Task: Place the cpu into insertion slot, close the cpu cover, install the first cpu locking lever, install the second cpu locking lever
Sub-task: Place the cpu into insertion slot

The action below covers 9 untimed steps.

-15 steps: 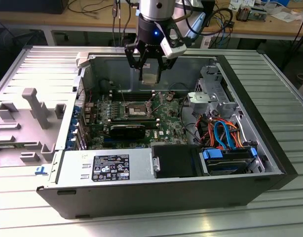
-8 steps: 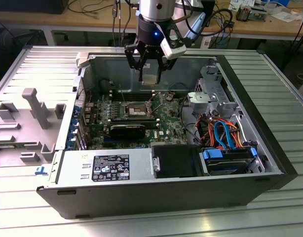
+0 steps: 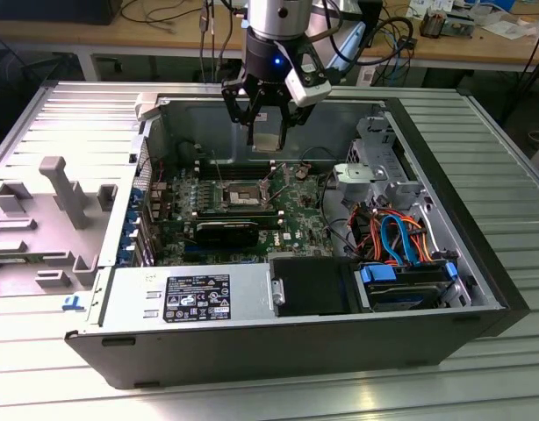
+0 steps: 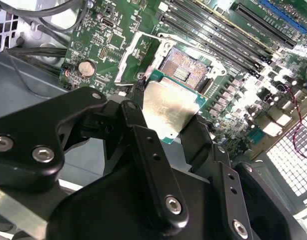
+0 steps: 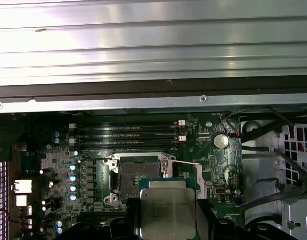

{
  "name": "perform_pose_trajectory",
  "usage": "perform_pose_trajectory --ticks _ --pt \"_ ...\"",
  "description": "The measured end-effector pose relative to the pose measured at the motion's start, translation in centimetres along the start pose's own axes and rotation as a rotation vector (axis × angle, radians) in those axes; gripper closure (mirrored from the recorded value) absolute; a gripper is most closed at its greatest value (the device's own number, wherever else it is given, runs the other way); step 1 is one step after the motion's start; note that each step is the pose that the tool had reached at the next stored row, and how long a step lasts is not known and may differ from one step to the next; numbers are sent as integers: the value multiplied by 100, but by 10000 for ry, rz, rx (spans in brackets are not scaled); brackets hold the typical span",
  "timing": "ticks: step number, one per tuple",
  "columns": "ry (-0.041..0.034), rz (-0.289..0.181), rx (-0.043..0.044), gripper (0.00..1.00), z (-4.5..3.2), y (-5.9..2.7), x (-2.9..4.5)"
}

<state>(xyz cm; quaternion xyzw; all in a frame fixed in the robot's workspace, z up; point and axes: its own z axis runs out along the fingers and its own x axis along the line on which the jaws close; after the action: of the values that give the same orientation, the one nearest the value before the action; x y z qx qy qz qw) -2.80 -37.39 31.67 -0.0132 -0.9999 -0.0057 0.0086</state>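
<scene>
The claw [image 3: 268,130] hangs inside an open computer case [image 3: 252,355] that lies on its side on a ribbed metal desk [image 3: 485,118]. It is clamped on the cpu [image 3: 268,141], a small square chip with a silver-grey top, one black finger [image 4: 143,145] pressing on each of two opposite edges. In the second wrist view the chip [image 4: 168,106] sits tilted between the fingers, its green edge showing along one side.

The cpu is up in the air above the green motherboard [image 3: 298,209], not set into anything. The insertion slot [image 3: 243,194] lies below it on the board, open, with its dark centre and rows of fine contacts bare in both wrist views [image 4: 186,67] [image 5: 136,177]. The cpu cover [image 4: 126,56], a thin silver frame with a square window, is swung up and away from one side of the slot, so the green board shows through the window.

Long narrow memory slots [image 5: 128,135] run along one side of the slot, and a round coin battery [image 5: 221,140] sits on the board near the cover. At the exterior view's right of the case is a bundle of orange and blue cables [image 3: 397,235]; a grey power supply box [image 3: 186,296] fills the near corner.
</scene>
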Motion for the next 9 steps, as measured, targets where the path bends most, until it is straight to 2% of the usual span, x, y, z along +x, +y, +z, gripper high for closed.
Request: perform_pose_trajectory --ticks 9 --pt "0 0 28 46 13 -1 0"
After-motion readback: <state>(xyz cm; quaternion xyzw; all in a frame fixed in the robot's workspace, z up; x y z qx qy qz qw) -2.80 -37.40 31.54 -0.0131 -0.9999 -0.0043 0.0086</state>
